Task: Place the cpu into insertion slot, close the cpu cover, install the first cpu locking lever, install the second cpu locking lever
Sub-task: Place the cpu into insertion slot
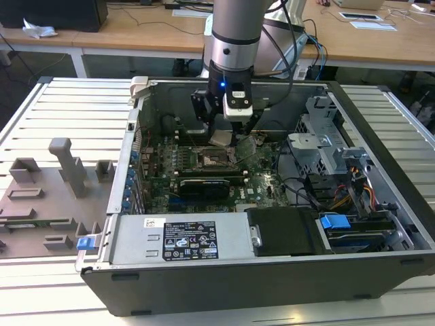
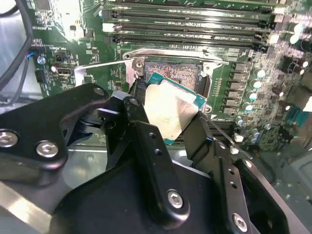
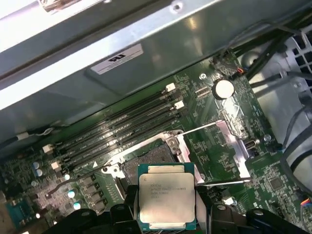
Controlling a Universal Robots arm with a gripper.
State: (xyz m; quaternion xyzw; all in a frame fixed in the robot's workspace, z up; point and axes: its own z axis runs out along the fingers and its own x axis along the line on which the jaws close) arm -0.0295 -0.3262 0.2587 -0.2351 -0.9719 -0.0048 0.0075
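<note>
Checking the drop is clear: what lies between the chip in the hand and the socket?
Nothing shows between them in the first wrist view: the held chip hangs near the bare open socket.

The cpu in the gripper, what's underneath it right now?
The open insertion slot lies beneath the cpu, its dark centre showing past one edge of the chip. The rest of the slot is covered by the chip and by the fingers of the gripper.

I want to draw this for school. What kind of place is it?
Probably a robotics lab or workshop: a robot arm whose gripper holds the cpu inside an opened computer case, on a slatted metal table, with wooden desks behind.
</note>
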